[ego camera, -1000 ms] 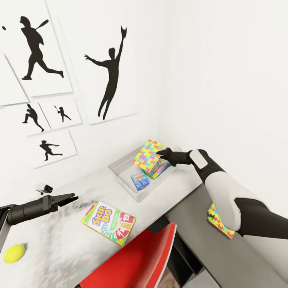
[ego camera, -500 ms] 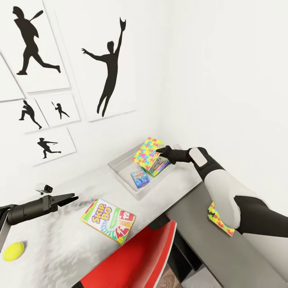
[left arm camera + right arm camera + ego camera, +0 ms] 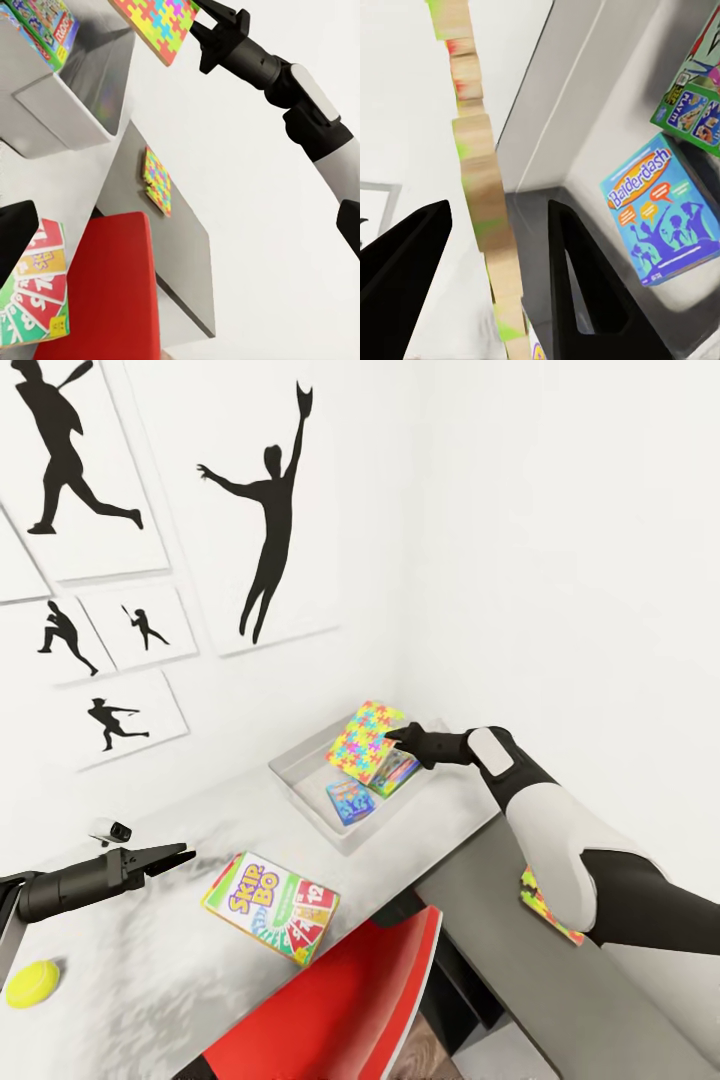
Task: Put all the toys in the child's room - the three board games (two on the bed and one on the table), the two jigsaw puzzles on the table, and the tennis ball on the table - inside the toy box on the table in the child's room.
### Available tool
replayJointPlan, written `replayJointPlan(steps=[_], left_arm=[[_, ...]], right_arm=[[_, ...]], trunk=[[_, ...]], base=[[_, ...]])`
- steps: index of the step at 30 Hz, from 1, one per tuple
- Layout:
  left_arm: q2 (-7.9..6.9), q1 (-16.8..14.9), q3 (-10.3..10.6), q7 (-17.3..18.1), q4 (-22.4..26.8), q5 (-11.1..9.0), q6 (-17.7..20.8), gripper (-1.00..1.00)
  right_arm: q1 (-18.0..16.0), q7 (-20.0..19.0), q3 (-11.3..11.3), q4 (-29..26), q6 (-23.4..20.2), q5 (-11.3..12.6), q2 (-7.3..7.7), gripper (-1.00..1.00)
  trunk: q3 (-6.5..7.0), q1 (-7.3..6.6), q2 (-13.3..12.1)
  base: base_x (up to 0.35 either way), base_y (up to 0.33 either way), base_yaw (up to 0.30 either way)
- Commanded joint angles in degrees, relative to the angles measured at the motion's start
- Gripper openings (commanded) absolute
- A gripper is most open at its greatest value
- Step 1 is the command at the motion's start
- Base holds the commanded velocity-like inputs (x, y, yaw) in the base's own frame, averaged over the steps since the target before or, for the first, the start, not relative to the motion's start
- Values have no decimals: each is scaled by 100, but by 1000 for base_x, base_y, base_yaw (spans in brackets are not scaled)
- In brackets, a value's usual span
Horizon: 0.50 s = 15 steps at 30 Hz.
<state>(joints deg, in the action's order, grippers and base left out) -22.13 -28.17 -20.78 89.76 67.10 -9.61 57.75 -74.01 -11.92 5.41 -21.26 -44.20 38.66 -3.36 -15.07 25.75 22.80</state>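
Observation:
The grey toy box [image 3: 300,785] stands on the white table by the wall corner. It holds the blue Balderdash game [image 3: 667,214] and a green game [image 3: 395,775]. A bright jigsaw puzzle box [image 3: 365,745] tilts over those games. My right gripper [image 3: 398,738] is at its upper corner, and the puzzle's edge [image 3: 484,202] runs between the parted fingers with a gap on one side. My left gripper [image 3: 178,854] hovers open and empty over the table, left of the Skip-Bo game [image 3: 270,908]. The tennis ball [image 3: 32,982] lies near the left edge. A second puzzle [image 3: 545,900] lies on the grey surface, partly hidden by my right arm.
A red chair [image 3: 340,1000] is pushed up to the table's front edge below the Skip-Bo game. A small white device [image 3: 110,830] sits on the table behind my left gripper. Walls close in behind and to the right of the toy box.
The head view has drifted a little, shifting the whole picture. The puzzle and my right gripper stay in place over the toy box. The left arm is unchanged.

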Motion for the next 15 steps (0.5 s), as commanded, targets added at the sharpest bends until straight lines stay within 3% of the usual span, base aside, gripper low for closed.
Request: replayJointPlan(steps=[1,15], left_arm=[[-4,-4,-1,24,-1,4,61,100],[-10,-4,-5,24,-4,3,61,100]], right_arm=[[-5,-21,48,-1,-32,-43,-12,-100],[-3,-29,45,-9,-42,-49,-79,-100]], trunk=[[-21,3,12],[-152,3,12]], base=[[0,0,0],[0,0,0]])
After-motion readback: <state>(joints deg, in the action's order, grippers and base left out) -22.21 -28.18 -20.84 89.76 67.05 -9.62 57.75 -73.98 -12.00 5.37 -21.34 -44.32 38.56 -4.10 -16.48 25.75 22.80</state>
